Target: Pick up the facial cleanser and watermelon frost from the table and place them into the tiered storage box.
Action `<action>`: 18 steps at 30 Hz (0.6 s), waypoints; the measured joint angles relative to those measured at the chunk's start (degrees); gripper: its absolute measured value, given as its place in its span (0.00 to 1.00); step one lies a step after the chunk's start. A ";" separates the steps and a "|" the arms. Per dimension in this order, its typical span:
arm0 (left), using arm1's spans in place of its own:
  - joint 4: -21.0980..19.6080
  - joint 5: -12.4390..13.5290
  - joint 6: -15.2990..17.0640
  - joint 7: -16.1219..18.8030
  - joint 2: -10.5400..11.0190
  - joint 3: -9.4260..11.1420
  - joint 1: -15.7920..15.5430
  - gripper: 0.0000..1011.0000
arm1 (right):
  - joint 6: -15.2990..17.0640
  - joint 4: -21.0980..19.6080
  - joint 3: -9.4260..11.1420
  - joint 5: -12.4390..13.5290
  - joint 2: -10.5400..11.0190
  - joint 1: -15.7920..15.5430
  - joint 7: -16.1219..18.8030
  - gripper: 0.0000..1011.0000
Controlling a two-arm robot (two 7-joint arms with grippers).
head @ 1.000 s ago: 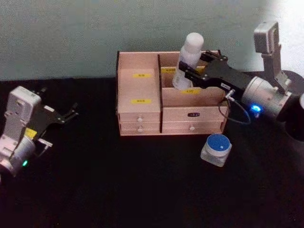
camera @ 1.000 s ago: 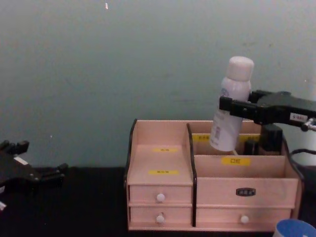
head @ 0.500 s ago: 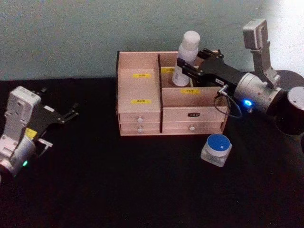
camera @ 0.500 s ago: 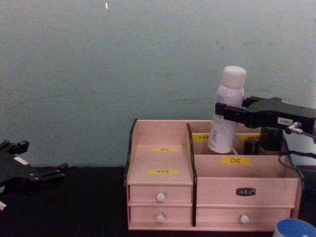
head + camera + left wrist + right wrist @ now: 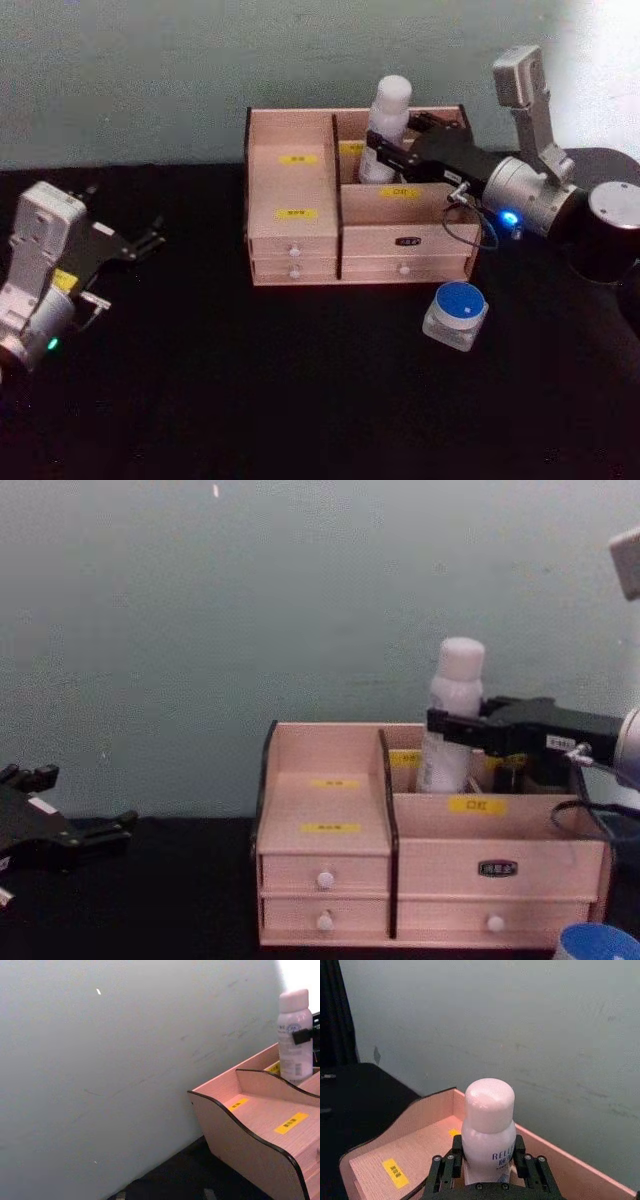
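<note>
Jaws spread open, the left gripper (image 5: 140, 240) is lying idle low over the black table (image 5: 250, 390) at its far left, well apart from everything else. Right of it, at the table's back edge, the box (image 5: 295, 240) is sitting with its drawers facing the robot. In the chest view the stepped left section and the front wall (image 5: 500, 865) are showing their yellow labels.

Behind that front wall, the cleanser (image 5: 390, 105) is standing nearly upright with its lower part down inside the box's rear right compartment, just right of the dark-edged divider. Whether its base is touching the compartment floor is hidden. The right gripper (image 5: 385, 152) is reaching in from the right with its jaws clamped around the bottle's middle, cap and shoulder rising above them (image 5: 489, 1110).

Farthest right, the jar (image 5: 455, 315) is sitting on the table just in front of the box's right corner, blue lid up, apart from both grippers.
</note>
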 joint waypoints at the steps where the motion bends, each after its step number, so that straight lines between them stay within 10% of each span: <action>1: 0.00 0.00 0.00 0.00 0.01 0.00 0.00 0.99 | 0.21 0.36 -0.06 -0.25 -0.16 0.11 0.02 0.59; 18: 0.00 0.00 0.00 0.00 0.00 0.00 0.00 0.99 | 1.32 5.23 -0.17 -2.36 -2.02 1.69 0.08 0.59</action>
